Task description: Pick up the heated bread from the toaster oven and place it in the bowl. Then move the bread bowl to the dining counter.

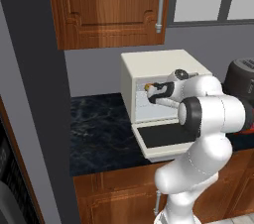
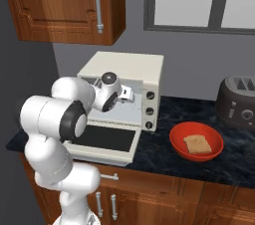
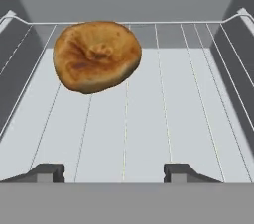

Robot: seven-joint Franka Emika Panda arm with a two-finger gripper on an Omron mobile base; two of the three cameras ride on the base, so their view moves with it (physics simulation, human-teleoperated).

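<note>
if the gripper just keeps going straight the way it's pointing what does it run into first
Probably not the heated bread: it lies left of the line of the open gripper. Straight ahead runs bare rack, then the toaster oven back wall, though depth is hard to judge.

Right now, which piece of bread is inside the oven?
The round golden-brown bun on the oven rack; the square toast slice lies in the red bowl.

Golden-brown bread [image 3: 96,55], red bowl [image 2: 178,148]
</note>
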